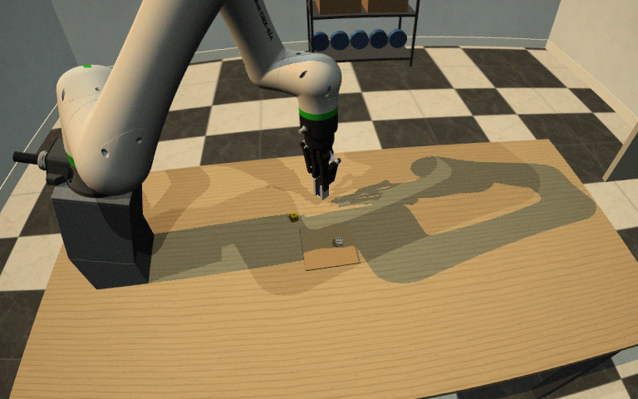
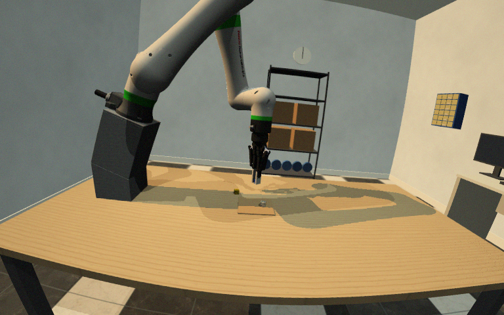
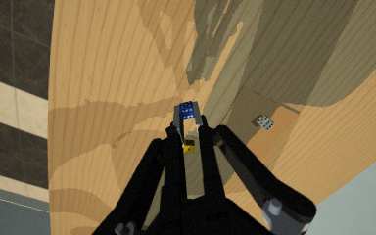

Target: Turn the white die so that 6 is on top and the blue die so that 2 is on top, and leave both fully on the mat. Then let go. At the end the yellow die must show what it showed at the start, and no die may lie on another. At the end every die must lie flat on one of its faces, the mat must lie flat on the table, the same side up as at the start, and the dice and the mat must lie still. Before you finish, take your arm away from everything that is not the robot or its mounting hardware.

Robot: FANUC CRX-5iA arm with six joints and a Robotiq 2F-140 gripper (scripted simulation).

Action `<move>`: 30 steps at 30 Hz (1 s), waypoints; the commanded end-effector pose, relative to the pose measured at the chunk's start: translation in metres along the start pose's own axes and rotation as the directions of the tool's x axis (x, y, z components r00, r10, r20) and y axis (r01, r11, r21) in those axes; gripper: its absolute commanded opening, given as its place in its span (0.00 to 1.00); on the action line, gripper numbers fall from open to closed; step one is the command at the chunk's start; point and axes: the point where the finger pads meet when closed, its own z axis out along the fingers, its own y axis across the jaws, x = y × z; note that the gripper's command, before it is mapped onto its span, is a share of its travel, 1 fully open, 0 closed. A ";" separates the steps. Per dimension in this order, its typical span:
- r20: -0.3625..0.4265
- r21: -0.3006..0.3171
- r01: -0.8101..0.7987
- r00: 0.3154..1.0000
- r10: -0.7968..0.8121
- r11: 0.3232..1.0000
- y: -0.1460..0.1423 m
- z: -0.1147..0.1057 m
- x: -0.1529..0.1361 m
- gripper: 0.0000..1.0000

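My gripper (image 1: 321, 191) (image 2: 256, 179) (image 3: 187, 111) is shut on the blue die (image 3: 186, 111) (image 1: 319, 194) (image 2: 256, 180) and holds it in the air above the table, behind the mat. The white die (image 1: 338, 241) (image 2: 262, 203) (image 3: 264, 122) lies flat on the brown mat (image 1: 329, 258) (image 2: 254, 210) (image 3: 245, 110), near its far right part. The yellow die (image 1: 293, 216) (image 2: 236, 191) (image 3: 189, 146) lies on the table just off the mat's far left corner; in the wrist view it shows between my fingers, far below.
The arm's dark base (image 1: 100, 230) (image 2: 121, 155) stands on the table at the left. A shelf rack (image 2: 297, 119) with boxes stands behind the table. The wooden table (image 1: 329, 329) is wide on all sides.
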 end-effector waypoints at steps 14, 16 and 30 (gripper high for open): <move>0.002 0.002 0.000 1.000 0.000 1.000 0.001 -0.063 0.000 0.09; 0.002 0.002 0.000 1.000 0.000 1.000 0.001 -0.063 0.000 0.09; 0.001 0.002 0.184 0.983 -0.184 0.983 0.001 -0.062 0.001 0.09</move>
